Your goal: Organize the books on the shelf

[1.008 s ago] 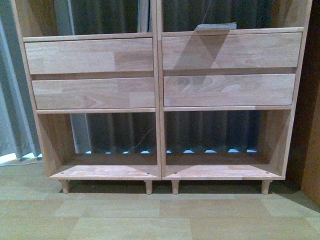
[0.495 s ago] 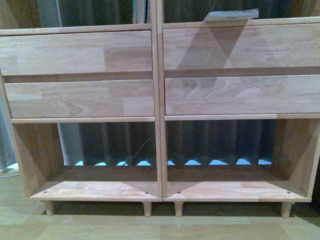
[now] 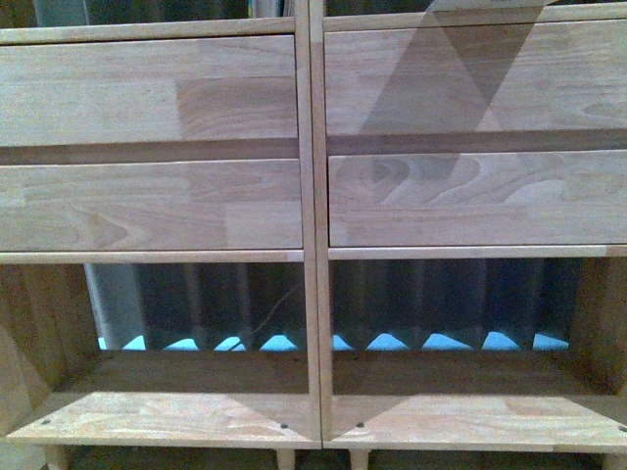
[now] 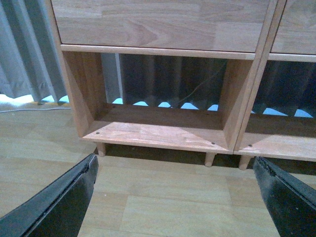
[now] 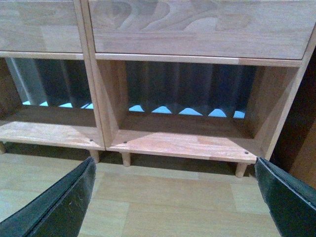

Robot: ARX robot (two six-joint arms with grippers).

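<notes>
Since the front view shows only the shelf (image 3: 312,196), with drawer fronts (image 3: 147,98) from 9 to 3 o'clock, open compartments at 6 and just the edge of a book at the top right, I judge I'm at the approach step; the next move calls for locating the books before any grasp. On the left wrist view, the left pincer (image 4: 174,162) is spread wide, gripping and touching nothing, over the floor (image 4: 163,197) before the left lower compartment (image 4: 158,133). On the right wrist view, the right pincer (image 5: 174,163) is equally wide and empty-handed, facing the right lower compartment (image 5: 182,140).
</notes>
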